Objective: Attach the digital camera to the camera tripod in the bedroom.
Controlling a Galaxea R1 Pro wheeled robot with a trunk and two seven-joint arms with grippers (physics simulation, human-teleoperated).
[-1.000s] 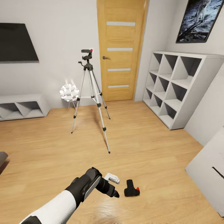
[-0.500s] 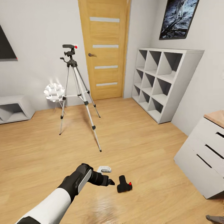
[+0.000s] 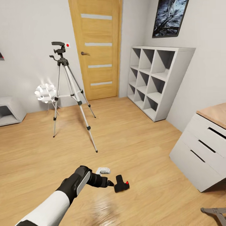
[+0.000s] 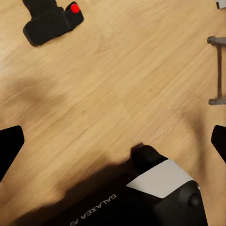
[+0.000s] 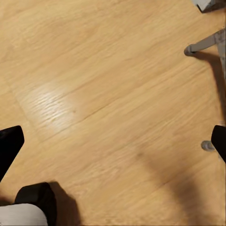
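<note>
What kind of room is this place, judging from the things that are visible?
Probably a room in a home, perhaps a bedroom or study: a wooden door, a white cube shelf, a white drawer unit and a framed picture stand around a light wood floor.

Left arm reaching forward and down from the lower left of the head view, white sleeve giving way to a black forearm and wrist. Left tool [image 3: 108, 177] held low, pointing ahead and slightly right, both fingers black. Spread wide in the left wrist view, black fingertips [image 4: 10, 147] out at opposite edges, nothing between. Right tool likewise parted in the right wrist view, tips [image 5: 9, 143] far apart, nothing held, aimed downward.
</note>
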